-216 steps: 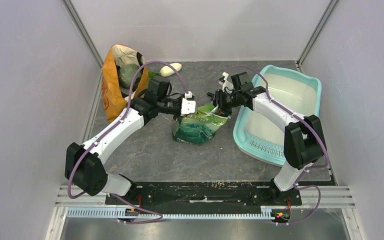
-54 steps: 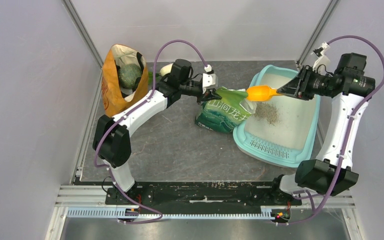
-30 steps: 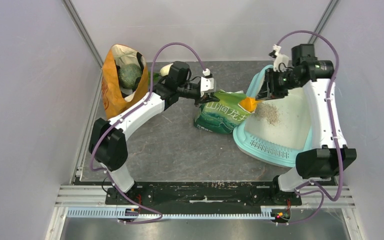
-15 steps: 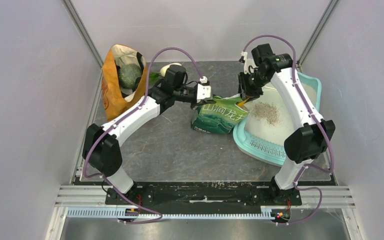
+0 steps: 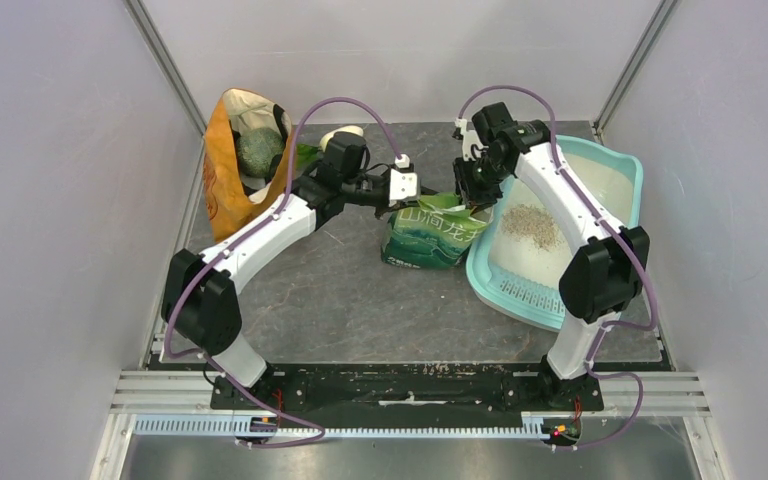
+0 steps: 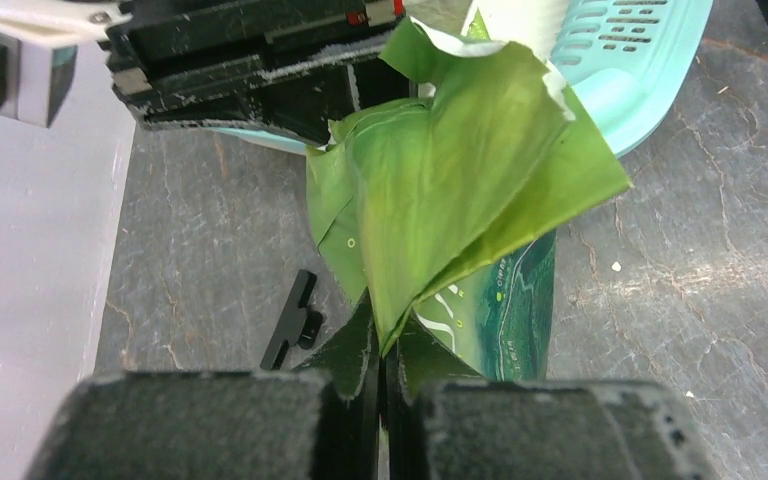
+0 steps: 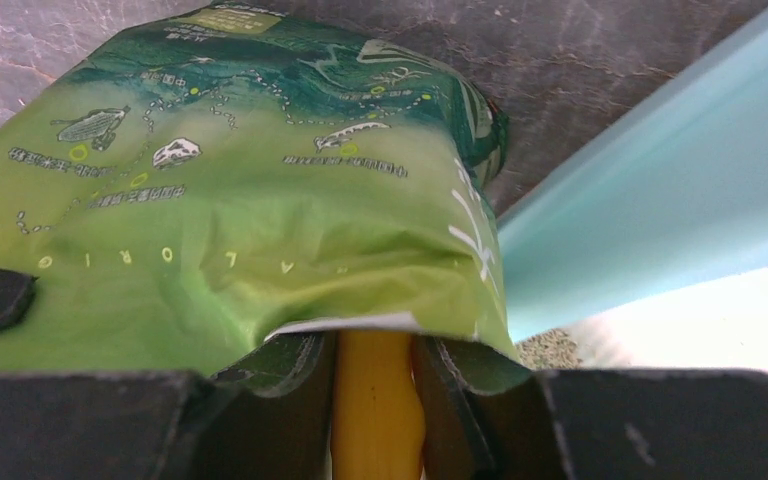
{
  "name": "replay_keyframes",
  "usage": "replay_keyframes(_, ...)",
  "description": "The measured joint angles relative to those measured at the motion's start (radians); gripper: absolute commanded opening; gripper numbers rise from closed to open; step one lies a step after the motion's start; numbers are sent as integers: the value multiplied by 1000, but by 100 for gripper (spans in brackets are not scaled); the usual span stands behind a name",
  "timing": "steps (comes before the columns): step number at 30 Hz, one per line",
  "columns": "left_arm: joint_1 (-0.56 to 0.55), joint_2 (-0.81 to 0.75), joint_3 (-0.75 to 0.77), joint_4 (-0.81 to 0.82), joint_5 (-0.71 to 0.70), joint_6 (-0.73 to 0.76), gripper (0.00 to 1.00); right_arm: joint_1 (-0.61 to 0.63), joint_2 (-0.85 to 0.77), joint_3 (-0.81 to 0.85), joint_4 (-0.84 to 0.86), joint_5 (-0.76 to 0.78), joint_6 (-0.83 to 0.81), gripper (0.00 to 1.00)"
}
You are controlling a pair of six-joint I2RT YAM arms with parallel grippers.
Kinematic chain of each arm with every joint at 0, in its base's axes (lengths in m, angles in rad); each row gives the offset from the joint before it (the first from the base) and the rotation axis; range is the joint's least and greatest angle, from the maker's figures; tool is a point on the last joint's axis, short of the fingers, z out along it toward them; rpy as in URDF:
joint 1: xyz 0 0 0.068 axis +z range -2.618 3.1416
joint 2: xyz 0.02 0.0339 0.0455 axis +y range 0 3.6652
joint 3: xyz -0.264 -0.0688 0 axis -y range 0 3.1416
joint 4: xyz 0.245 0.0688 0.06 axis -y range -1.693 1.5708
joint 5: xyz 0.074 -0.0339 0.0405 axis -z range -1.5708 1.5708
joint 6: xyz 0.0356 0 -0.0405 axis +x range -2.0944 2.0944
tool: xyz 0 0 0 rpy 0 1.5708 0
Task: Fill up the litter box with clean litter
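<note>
The pale-turquoise litter box [image 5: 615, 160] lies at the right, with a patch of grey-beige litter [image 5: 530, 224] on its whitish floor. A green printed litter bag [image 5: 430, 232] stands left of it. My left gripper [image 5: 412, 192] is shut on the bag's top edge [image 6: 400, 300]. My right gripper [image 5: 472, 196] is shut on the orange scoop's handle [image 7: 375, 400]. The scoop's bowl is hidden inside the bag's mouth [image 7: 260, 290]. The box's turquoise rim [image 7: 660, 220] and some litter [image 7: 545, 348] show in the right wrist view.
An orange-tan cloth bag [image 5: 222, 185] holding a dark green ball [image 5: 257, 150] stands at the back left. A whitish oval object [image 5: 345, 133] lies behind the left arm. A small black clip [image 6: 290, 318] lies on the grey table beside the bag. Walls close both sides.
My right arm swung the orange scoop from over the litter box leftward and down into the green bag's mouth. The left gripper keeps holding the bag's top, which shifted slightly left.
</note>
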Motion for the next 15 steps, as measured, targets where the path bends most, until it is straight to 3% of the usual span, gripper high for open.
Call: replay_keyframes(15,1,0,-5,1,-21,-5,2,-64,-31,-230,272,-288,47,0)
